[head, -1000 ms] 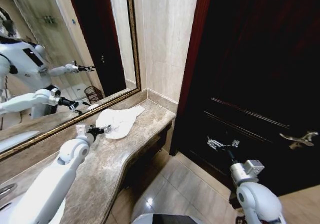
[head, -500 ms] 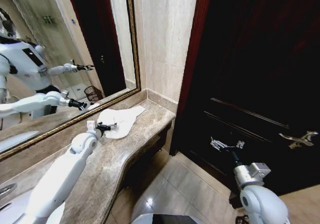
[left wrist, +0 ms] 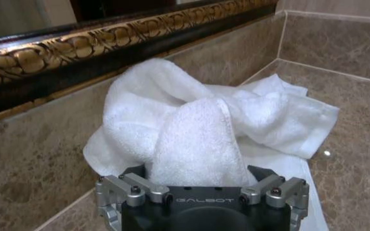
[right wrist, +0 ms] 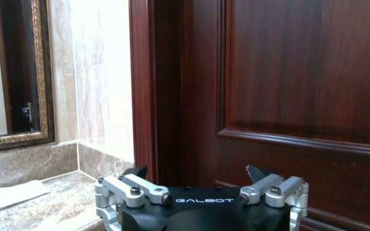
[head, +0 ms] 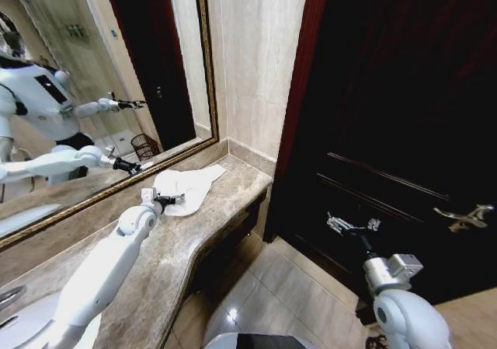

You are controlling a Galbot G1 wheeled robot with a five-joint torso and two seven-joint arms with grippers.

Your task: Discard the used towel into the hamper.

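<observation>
The white towel (left wrist: pixel 198 125) lies crumpled on the marble counter (head: pixel 210 225), directly ahead of the left gripper (left wrist: pixel 201 180); a raised fold sits between the spread jaws, not yet seen to be clamped. It is judged soft, light and limp, so the bunched ridge is best pinched. The right gripper (right wrist: pixel 201 175) is held apart near the dark door (right wrist: pixel 300 72), idle.
</observation>
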